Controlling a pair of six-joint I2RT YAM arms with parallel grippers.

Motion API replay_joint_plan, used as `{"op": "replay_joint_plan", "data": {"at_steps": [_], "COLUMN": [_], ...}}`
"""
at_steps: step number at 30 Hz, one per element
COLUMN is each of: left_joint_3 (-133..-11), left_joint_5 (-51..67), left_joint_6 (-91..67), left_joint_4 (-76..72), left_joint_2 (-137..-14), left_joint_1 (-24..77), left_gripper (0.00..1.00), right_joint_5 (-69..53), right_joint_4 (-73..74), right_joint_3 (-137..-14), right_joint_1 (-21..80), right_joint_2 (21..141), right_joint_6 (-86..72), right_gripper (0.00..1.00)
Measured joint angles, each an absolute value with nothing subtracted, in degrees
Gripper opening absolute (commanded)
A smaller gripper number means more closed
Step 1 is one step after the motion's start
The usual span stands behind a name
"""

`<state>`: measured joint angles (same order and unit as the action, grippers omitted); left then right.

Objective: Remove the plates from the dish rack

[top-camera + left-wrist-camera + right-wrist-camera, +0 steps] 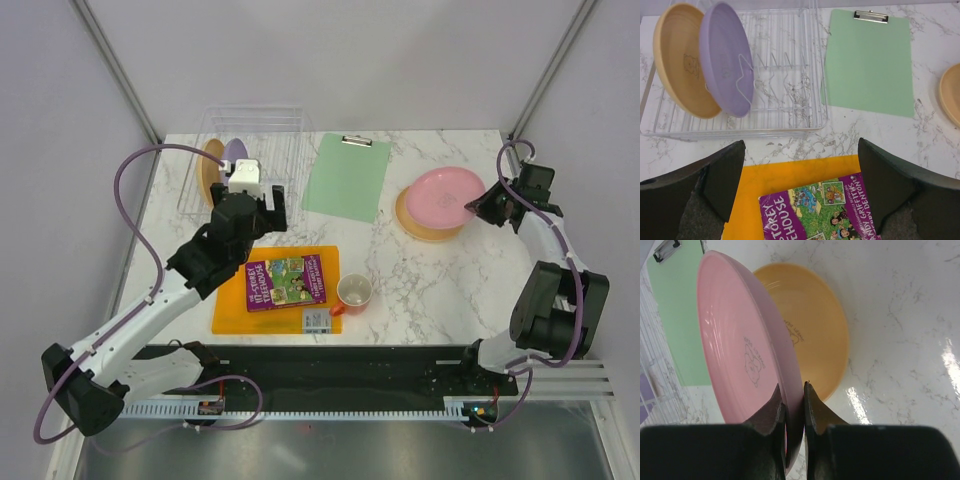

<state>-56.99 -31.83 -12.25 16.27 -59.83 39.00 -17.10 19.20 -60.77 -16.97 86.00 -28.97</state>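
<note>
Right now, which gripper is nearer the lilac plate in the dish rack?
Left. The left gripper, jaws open, is just before the dish rack holding the lilac plate; the right gripper is far off, shut on the pink plate.

White marble table (430,275), dish rack (285,135) back left, green clipboard (347,180), yellow-orange plate (416,231) right, orange cutting board (232,305) and cup (354,293) nearest.

At the far left table (430,285) corner, a clear wire dish rack (282,132) holds a round yellow-orange plate (210,168) and a round lilac plate (235,151); a round pink plate (445,194) is near the right edge.
</note>
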Motion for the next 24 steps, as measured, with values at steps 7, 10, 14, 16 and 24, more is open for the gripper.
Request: {"op": "replay_joint_plan", "data": {"at_steps": [7,10,14,16,24], "left_joint_3": [-55.59,-55.40,-55.02,-54.96,-54.41], "left_joint_5": [-33.06,-33.06,-33.17,-33.61,-34.46], "left_joint_6": [-12.23,-12.25,-12.25,-12.23,-12.25], "left_joint_4": [17.47,17.65,17.69,17.69,17.72], "left_joint_2": [-58.26,-57.67,-56.55,-56.25,-55.86], "left_joint_1": [39.00,39.00,39.00,39.00,39.00], "left_gripper": [1.00,1.00,1.00,1.00,1.00], "right_joint_5": [-20.38,-21.12,-21.54,-22.02,-22.98], "right_joint_4": [14.55,13.19,11.57,10.94,9.72], "right_joint_3": [-58.46,-57.91,-57.63,-57.56,-57.41], "right_joint_1": [-16.99,-16.99,-16.99,-16.99,-16.99], "right_joint_2": [90.87,92.84,94.80,95.64,96.33], "right_joint_6": [-30.48,-30.70,-30.87,-30.89,-31.22], "right_gripper": [0.00,0.01,0.18,0.31,0.77]}}
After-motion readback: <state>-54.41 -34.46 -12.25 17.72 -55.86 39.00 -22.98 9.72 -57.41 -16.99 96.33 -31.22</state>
